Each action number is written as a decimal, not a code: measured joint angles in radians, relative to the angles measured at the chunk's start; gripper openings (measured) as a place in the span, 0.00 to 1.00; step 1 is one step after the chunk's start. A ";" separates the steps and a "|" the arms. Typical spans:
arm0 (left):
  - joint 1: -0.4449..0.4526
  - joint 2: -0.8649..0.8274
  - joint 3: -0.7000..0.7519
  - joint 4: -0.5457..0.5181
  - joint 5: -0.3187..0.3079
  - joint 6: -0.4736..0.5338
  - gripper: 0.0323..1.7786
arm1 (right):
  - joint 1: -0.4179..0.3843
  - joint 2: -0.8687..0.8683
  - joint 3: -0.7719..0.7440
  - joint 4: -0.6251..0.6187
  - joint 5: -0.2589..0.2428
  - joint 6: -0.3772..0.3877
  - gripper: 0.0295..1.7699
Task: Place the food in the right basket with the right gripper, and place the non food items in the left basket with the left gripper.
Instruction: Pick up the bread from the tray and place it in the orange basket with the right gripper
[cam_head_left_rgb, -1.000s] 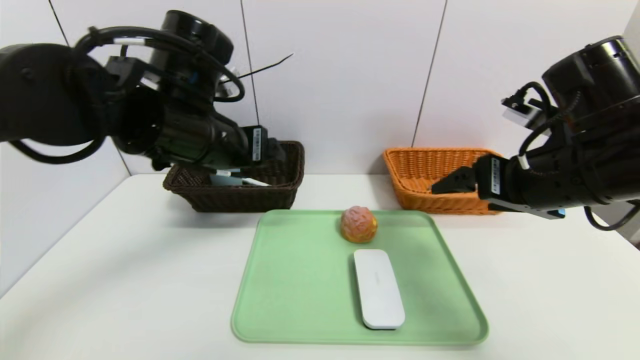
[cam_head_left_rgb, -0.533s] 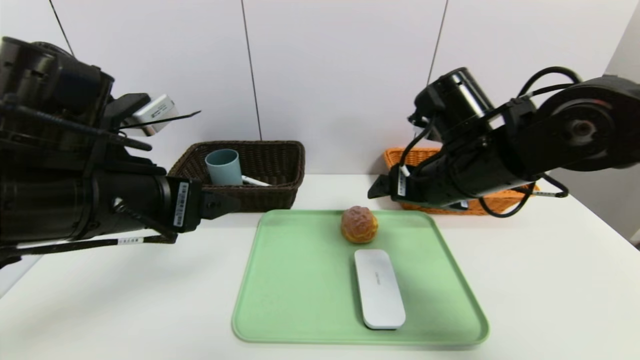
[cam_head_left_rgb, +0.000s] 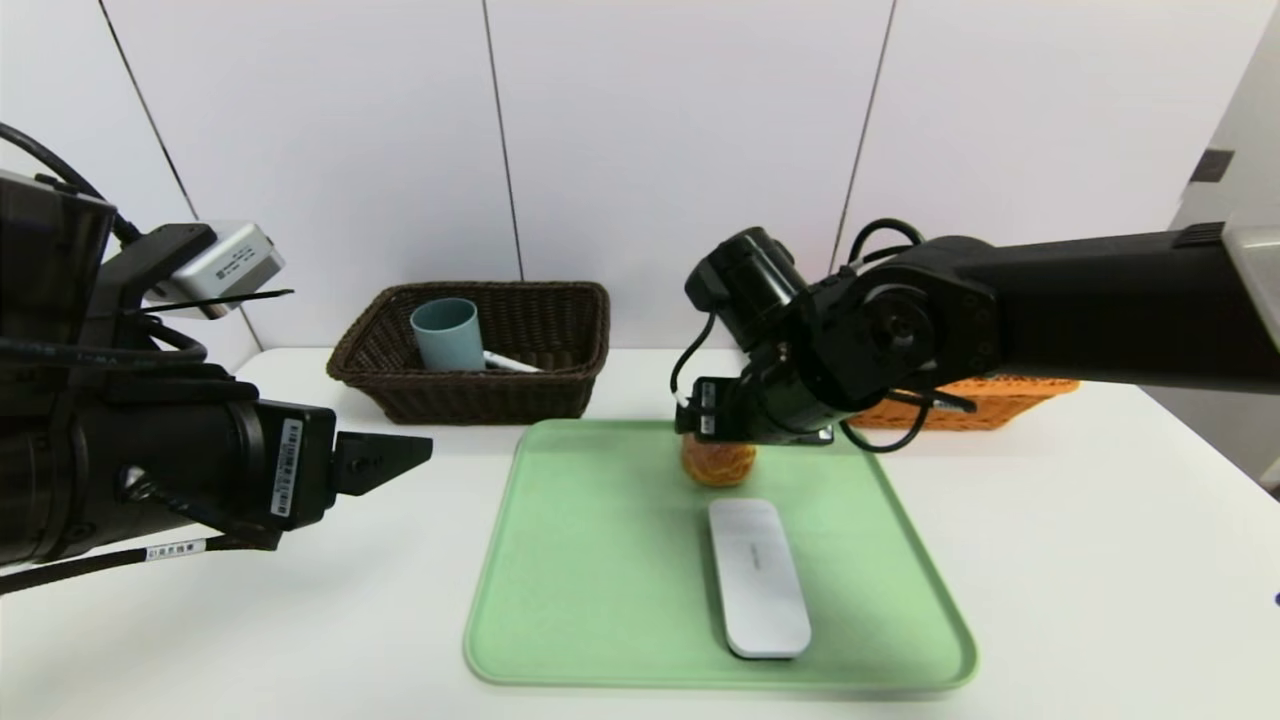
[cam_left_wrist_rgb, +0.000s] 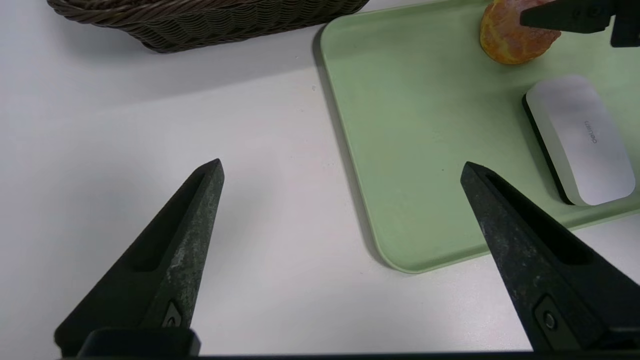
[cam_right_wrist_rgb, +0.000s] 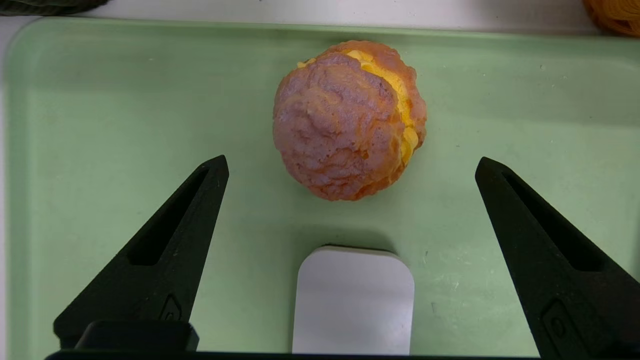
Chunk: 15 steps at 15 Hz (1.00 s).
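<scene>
White table (cam_head_left_rgb: 1100, 520), white panelled wall (cam_head_left_rgb: 650, 150); floor probably hidden.

Bright, even light falls from above, with no harsh glare on the white bench (cam_head_left_rgb: 1100, 560). Shadows are soft: a grey one spreads below the dark basket (cam_left_wrist_rgb: 200, 20) in the left wrist view, and a faint one lies beside the pastry (cam_right_wrist_rgb: 350, 120) on the green tray (cam_right_wrist_rgb: 100, 100). The head view bends straight wall seams outward near its edges. The right end effector (cam_right_wrist_rgb: 350, 165) looks sharp, its prongs crisp.
</scene>
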 joint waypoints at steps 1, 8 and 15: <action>0.000 -0.002 0.003 0.000 0.000 0.000 0.94 | 0.002 0.013 -0.005 0.000 -0.004 0.000 0.97; -0.001 -0.007 0.007 0.000 -0.001 -0.001 0.95 | 0.007 0.078 -0.080 0.048 -0.023 -0.001 0.97; 0.000 -0.021 0.021 0.000 -0.002 0.000 0.95 | -0.003 0.130 -0.115 0.058 -0.023 0.000 0.97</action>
